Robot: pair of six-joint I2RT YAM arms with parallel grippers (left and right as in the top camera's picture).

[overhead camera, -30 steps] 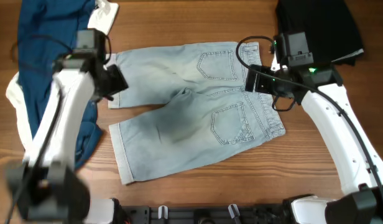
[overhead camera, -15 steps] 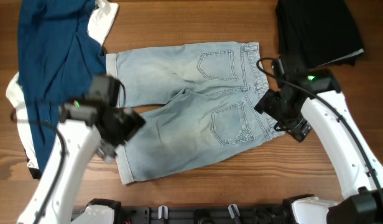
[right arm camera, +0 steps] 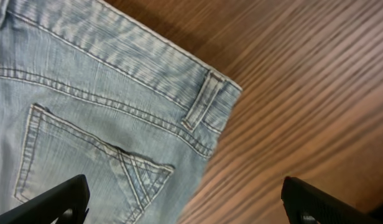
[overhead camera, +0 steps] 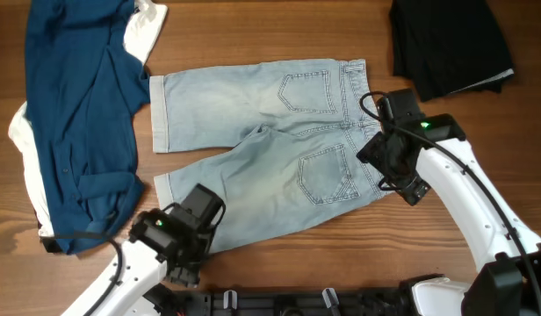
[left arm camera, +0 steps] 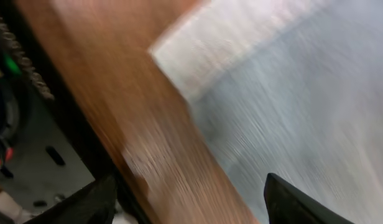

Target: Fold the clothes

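Overhead: shorts (overhead camera: 253, 132) flat mid-table (overhead camera: 279, 35), pockets up, an arm over each near corner, likely for a lengthwise fold; left wrist: blurred, left jaws wide apart, empty, above hem (left arm camera: 198, 53); right wrist: right jaws spread, empty, above waistband (right arm camera: 123, 59) corner

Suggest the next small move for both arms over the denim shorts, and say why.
Probably lower both arms and pinch the near edge of the shorts, which lie flat and unfolded. The right pincer hovers open over the waistband corner, and the left pincer hovers open by the near leg hem.
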